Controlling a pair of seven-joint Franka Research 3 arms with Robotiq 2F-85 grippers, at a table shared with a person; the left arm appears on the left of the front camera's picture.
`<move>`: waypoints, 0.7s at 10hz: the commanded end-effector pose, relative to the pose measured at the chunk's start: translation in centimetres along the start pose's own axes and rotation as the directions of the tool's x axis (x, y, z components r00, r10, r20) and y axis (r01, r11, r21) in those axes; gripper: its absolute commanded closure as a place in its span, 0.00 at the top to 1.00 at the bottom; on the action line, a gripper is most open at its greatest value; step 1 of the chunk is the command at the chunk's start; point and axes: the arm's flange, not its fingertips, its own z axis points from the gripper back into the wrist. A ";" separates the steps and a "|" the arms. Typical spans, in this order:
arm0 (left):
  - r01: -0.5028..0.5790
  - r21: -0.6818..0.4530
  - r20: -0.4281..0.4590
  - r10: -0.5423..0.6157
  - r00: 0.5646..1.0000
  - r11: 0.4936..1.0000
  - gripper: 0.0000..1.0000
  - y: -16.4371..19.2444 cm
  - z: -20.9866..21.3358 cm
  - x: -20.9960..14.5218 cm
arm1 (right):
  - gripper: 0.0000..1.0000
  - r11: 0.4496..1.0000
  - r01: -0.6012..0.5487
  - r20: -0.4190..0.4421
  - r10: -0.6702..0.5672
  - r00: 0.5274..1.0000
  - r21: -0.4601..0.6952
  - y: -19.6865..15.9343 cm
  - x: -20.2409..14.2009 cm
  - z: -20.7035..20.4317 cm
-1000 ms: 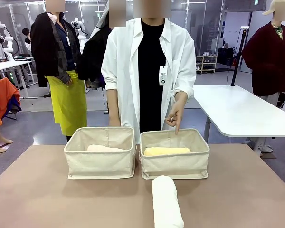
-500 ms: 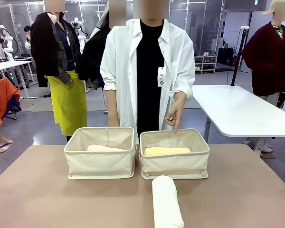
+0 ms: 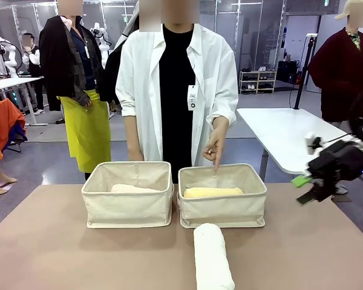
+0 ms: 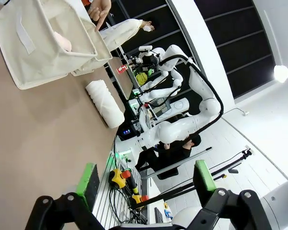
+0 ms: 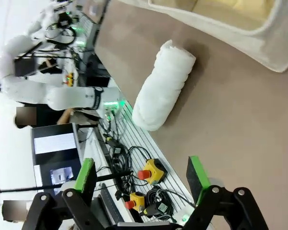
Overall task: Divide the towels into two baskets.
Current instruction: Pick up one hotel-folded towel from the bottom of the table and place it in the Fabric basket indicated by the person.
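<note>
Two cream canvas baskets stand side by side: the left basket (image 3: 128, 205) holds a pale pink towel (image 3: 133, 188), the right basket (image 3: 222, 208) a pale yellow towel (image 3: 212, 192). A white towel roll (image 3: 212, 257) lies on the table in front of the right basket. My right gripper (image 3: 304, 188) hovers blurred at the table's right edge, well right of the baskets. In its wrist view the right gripper (image 5: 141, 175) is open and holds nothing, with the white towel (image 5: 163, 86) ahead. My left gripper (image 4: 146, 177) is open too, far from the basket (image 4: 38, 43) and the white towel (image 4: 104, 103).
A person in a white coat stands behind the baskets, one hand (image 3: 215, 151) pointing down into the right basket. The brown tabletop (image 3: 60, 254) has free room left and right of the white roll. A white table (image 3: 290, 139) stands behind on the right.
My right arm has come into the front view from the right. The person has shifted a little to the left, hand still pointing at the right basket. The towels have not moved.
</note>
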 end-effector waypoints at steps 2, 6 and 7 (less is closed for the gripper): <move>0.004 0.001 0.001 -0.004 1.000 1.000 1.00 -0.1 0.1 -0.4 | 0.95 0.973 0.146 0.102 -0.129 0.986 -0.177 3.0 1.1 -7.7; 0.004 0.001 0.001 -0.004 1.000 1.000 1.00 -0.1 0.1 -0.4 | 0.95 0.904 0.231 0.147 -0.190 0.971 -0.359 4.2 2.1 -17.7; 0.004 0.001 0.001 -0.004 1.000 1.000 1.00 -0.1 0.1 -0.4 | 0.95 0.883 0.254 0.150 -0.211 0.966 -0.395 4.1 2.5 -19.5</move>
